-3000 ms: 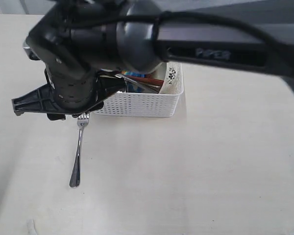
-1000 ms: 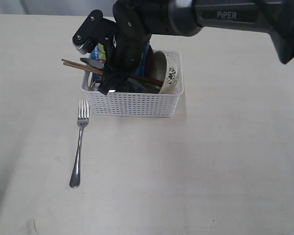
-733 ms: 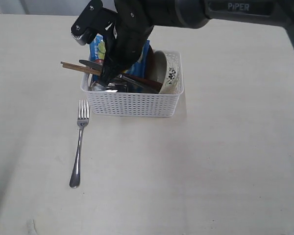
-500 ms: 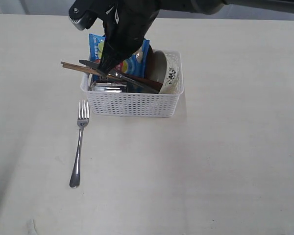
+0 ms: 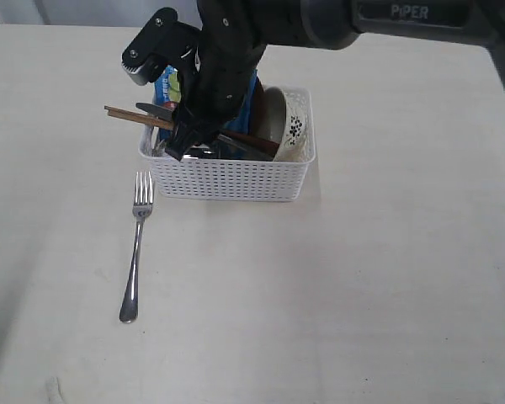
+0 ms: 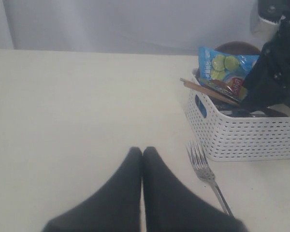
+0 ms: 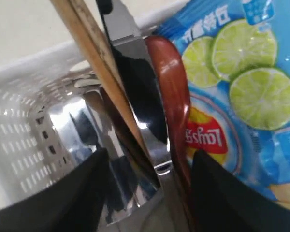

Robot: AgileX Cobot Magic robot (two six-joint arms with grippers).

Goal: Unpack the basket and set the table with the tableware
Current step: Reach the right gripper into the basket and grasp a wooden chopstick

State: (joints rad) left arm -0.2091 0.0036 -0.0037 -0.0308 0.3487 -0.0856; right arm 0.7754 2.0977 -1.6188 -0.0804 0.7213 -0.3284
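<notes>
The white basket (image 5: 236, 178) stands on the table (image 5: 362, 278) and holds most of the tableware. My right gripper (image 5: 188, 141) reaches down into its left end. Its jaws (image 7: 151, 153) stand open astride the steel knife (image 7: 130, 82), the wooden chopsticks (image 7: 87, 43) and the reddish-brown spoon (image 7: 169, 82), gripping none of them. The shiny steel cup (image 7: 72, 125) lies beneath them. The white bowl (image 5: 293, 126) and brown plate (image 6: 237, 47) stand at the basket's right end. A steel fork (image 5: 135, 252) lies on the table left of the basket. My left gripper (image 6: 142, 151) is shut and empty, near the fork (image 6: 205, 171).
A blue chip bag (image 5: 164, 84) stands upright in the basket behind the cutlery, right beside my right gripper's finger (image 7: 232, 193). The chopsticks (image 5: 128, 114) stick out over the basket's left rim. Bare tabletop lies in front of and to the right of the basket.
My right gripper rose above the basket, then came back down into its left end, and its jaws have spread open. Knife, chopsticks and fork have stayed put.
</notes>
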